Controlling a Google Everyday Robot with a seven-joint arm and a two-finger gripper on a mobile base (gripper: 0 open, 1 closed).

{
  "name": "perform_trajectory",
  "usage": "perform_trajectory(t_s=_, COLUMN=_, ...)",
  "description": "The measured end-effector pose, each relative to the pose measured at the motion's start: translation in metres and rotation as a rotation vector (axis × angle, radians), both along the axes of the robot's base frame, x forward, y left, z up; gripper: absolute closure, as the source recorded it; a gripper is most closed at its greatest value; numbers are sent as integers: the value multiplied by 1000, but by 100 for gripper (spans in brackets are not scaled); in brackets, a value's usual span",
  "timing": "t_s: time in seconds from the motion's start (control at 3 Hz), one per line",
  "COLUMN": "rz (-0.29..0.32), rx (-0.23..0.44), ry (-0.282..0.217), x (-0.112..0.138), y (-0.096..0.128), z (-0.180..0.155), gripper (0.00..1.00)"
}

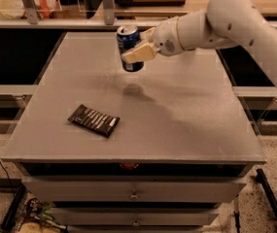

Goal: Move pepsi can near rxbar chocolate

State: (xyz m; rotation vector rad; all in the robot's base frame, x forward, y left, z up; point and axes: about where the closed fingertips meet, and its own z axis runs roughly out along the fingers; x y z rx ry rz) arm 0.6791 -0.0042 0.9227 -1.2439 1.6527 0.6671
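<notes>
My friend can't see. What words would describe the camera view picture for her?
A white robot arm's end effector grips a blue pepsi can in the air above a gray table. A dark rxbar chocolate lies flat nearer the table's front left, apart from the can.

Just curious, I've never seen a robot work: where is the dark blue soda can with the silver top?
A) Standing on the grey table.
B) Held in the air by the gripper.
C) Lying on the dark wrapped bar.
B: the gripper is shut on the dark blue soda can, and the can's shadow lies apart from it on the grey table.
</notes>
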Motion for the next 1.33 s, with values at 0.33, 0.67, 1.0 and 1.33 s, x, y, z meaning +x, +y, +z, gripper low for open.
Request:
perform_trajectory(t_s=0.33, rz=84, rx=-32, ry=17, x=-41, y=-2, z=-2, gripper=100)
perform_trajectory(t_s=0.67, rz=163, rx=-21, ry=42, x=-75, y=6, z=-10, gripper=100)
perform_trajectory(t_s=1.0, rz=236, rx=3, ry=61, x=-100, y=21, z=-17, gripper=100)
perform_trajectory(t_s=1.33, rz=292, rx=30, ry=68, x=-118, y=32, z=-19, gripper=100)
